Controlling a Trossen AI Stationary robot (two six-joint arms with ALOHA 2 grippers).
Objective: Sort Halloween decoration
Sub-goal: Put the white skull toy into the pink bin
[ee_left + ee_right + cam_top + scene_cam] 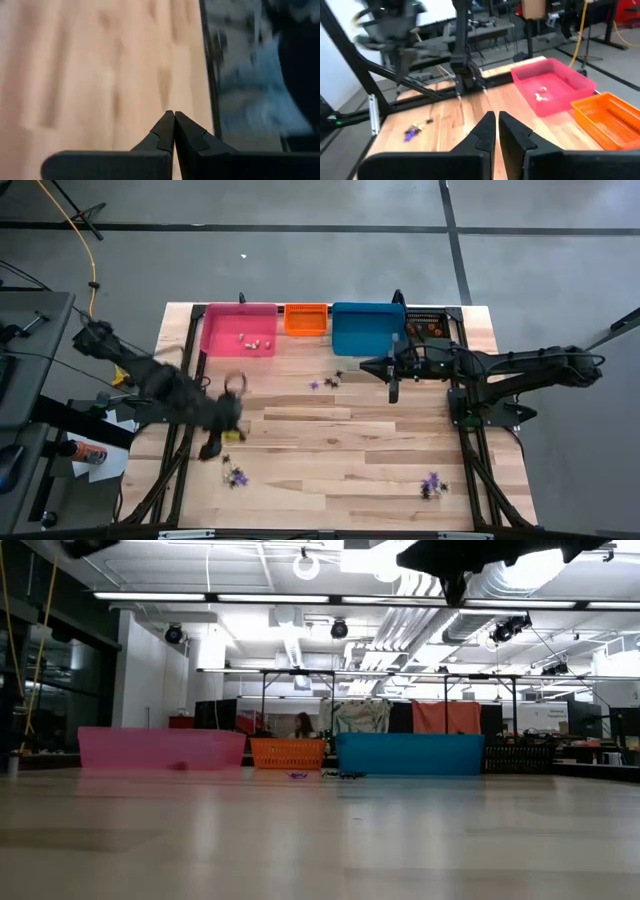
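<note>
The Halloween decoration lies as tiny trinkets scattered on the wooden table: a purple one (pixel 315 385) and a few black ones (pixel 332 380) in front of the blue bin (pixel 367 328), a cluster (pixel 237 477) near the front left, another cluster (pixel 432 485) near the front right. Pale trinkets (pixel 540 95) lie in the pink bin (pixel 240 332). My left gripper (pixel 174 116) is shut and empty, blurred, over the table's left part (pixel 212 448). My right gripper (pixel 496 119) hangs level above the table near the blue bin (pixel 365 365), fingertips together, nothing between them.
An orange bin (pixel 306 318) stands between the pink and blue bins at the far edge; a black bin (pixel 425 328) is right of the blue one. The black table frame (pixel 210 85) runs along the left edge. Bare wood fills the table's middle.
</note>
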